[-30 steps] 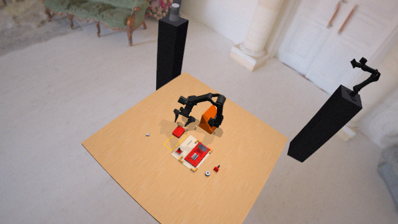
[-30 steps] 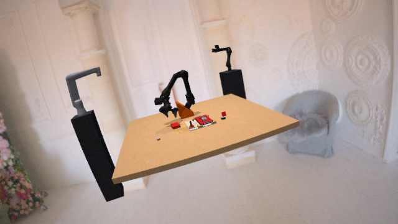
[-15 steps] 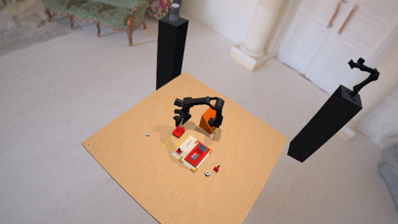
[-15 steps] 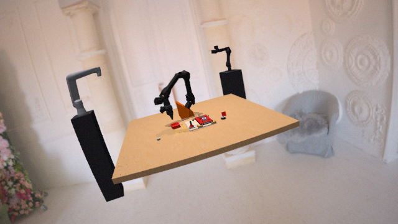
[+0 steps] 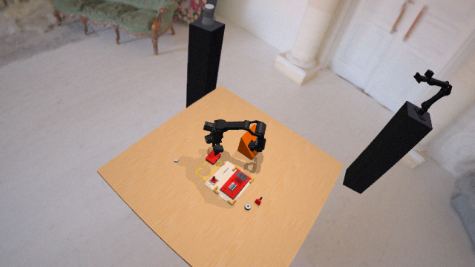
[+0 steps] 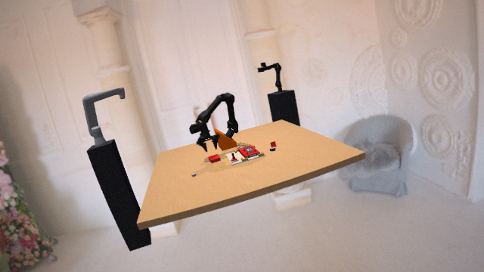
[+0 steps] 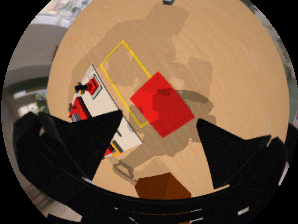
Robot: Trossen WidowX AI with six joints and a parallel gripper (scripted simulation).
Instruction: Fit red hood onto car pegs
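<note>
The red hood [image 5: 212,158] [image 6: 214,158] [image 7: 162,110] lies flat on the table, at the far corner of a yellow outlined rectangle [image 5: 200,167]. My gripper [image 5: 215,147] [image 6: 209,145] [image 7: 160,117] is open and empty, a little above the hood, with a finger on each side of it in the wrist view. The red chassis [image 5: 234,182] [image 6: 246,153] with its grey engine block sits in the cream jig plate [image 5: 223,171] [image 6: 237,160], to the right of the hood. The pegs are too small to make out.
An orange wedge [image 5: 247,145] [image 6: 225,141] stands behind the jig. A small red part [image 5: 213,180] sits on the jig's left side. A wheel [image 5: 247,207] and a small red piece [image 5: 258,201] [image 6: 272,144] lie nearby. A small grey part [image 5: 176,160] [image 6: 193,174] [image 7: 169,0] lies left.
</note>
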